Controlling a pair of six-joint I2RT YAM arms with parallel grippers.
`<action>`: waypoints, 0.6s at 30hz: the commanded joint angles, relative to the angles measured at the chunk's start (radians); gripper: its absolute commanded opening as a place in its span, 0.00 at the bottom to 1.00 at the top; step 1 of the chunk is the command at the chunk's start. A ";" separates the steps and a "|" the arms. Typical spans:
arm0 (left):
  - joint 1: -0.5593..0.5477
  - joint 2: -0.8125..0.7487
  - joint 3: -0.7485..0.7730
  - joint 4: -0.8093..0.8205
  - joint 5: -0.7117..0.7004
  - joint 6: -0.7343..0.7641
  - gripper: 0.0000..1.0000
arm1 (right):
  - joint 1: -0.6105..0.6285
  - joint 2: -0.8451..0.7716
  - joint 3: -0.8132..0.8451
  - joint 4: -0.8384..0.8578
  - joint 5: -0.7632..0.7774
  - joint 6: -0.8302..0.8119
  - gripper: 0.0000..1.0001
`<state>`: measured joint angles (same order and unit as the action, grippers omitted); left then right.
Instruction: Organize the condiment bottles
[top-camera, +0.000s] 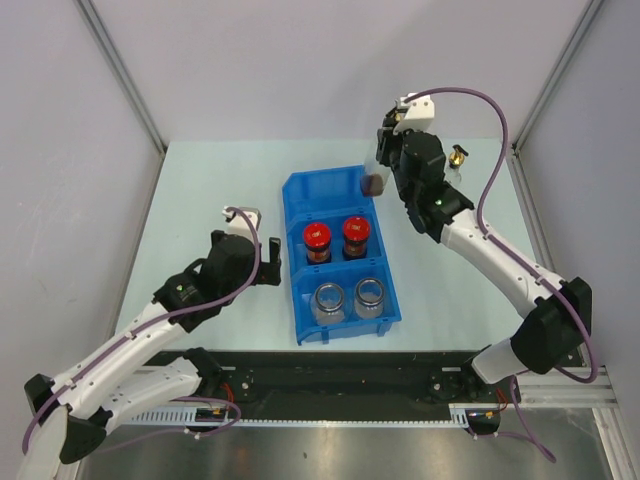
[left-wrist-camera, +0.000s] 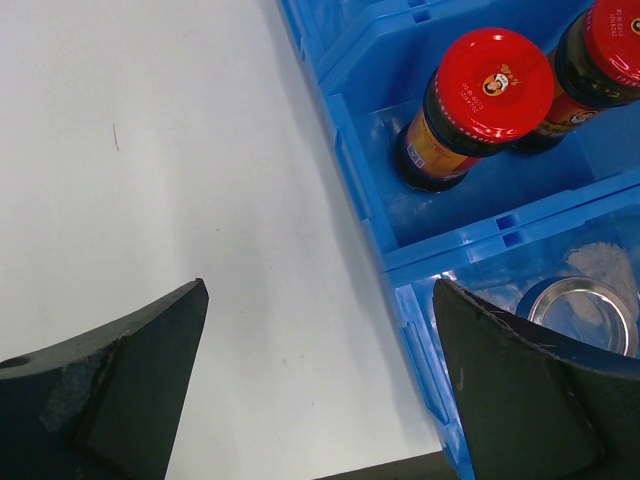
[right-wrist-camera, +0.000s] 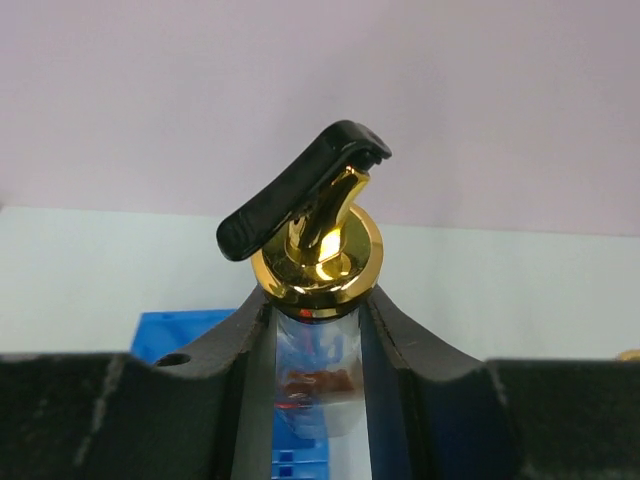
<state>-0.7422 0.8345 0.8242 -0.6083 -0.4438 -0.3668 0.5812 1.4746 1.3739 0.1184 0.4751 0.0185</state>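
Observation:
My right gripper (top-camera: 384, 163) is shut on a tall clear bottle (top-camera: 374, 180) with a gold pour spout, held above the right edge of the blue bin's far compartment. In the right wrist view the fingers (right-wrist-camera: 235, 350) clamp the bottle (right-wrist-camera: 318, 340) just under its gold collar. A second gold-spouted bottle (top-camera: 457, 157) stands on the table behind the right arm. Two red-lidded jars (top-camera: 317, 240) (top-camera: 355, 235) sit in the middle compartment, two silver-lidded jars (top-camera: 328, 298) (top-camera: 370, 295) in the near one. My left gripper (top-camera: 268, 250) is open and empty, left of the bin.
The blue bin (top-camera: 318, 200) stands mid-table; its far compartment holds nothing. In the left wrist view its left wall (left-wrist-camera: 360, 190) runs close by my right finger, with a red-lidded jar (left-wrist-camera: 495, 80) and a silver lid (left-wrist-camera: 585, 310) inside. Enclosure walls stand around the table.

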 joint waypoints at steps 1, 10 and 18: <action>0.001 -0.023 -0.005 0.025 -0.016 -0.018 1.00 | 0.032 -0.001 0.131 0.168 -0.035 -0.009 0.00; 0.004 -0.041 -0.007 0.024 -0.019 -0.017 1.00 | 0.104 0.220 0.344 0.113 -0.059 -0.009 0.00; 0.009 -0.063 -0.014 0.035 -0.001 -0.021 1.00 | 0.163 0.371 0.459 0.076 -0.052 -0.015 0.00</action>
<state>-0.7410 0.7895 0.8146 -0.6075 -0.4435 -0.3672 0.7219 1.8179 1.7313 0.1200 0.4244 0.0139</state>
